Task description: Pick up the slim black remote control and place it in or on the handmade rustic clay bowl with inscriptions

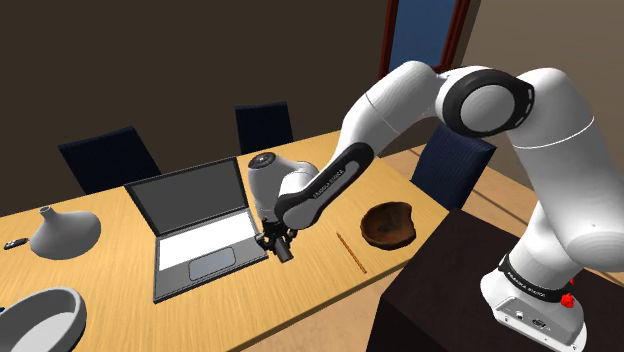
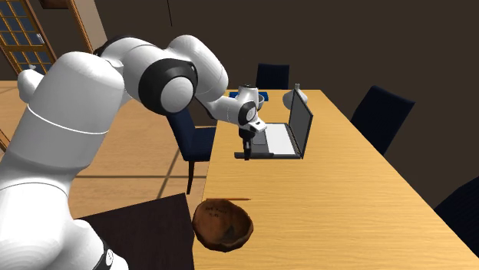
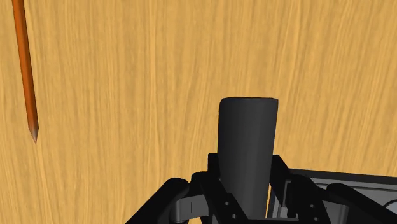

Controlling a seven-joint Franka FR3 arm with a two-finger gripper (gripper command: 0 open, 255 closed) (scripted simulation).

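Claw (image 1: pixel 279 243): clamped on slim black remote (image 3: pixel 247 130), over wooden table (image 3: pixel 140 76). Just beside claw: open laptop (image 1: pixel 200 235). Farther off: brown clay bowl (image 1: pixel 388 224), orange pencil (image 3: pixel 24 70).

A home dining room is suggested: a long wooden table (image 2: pixel 345 192) is flanked by dark blue chairs (image 2: pixel 381 111), a laptop (image 2: pixel 299 123) is set open on it, and a paned door (image 2: pixel 23 34) is seen behind.
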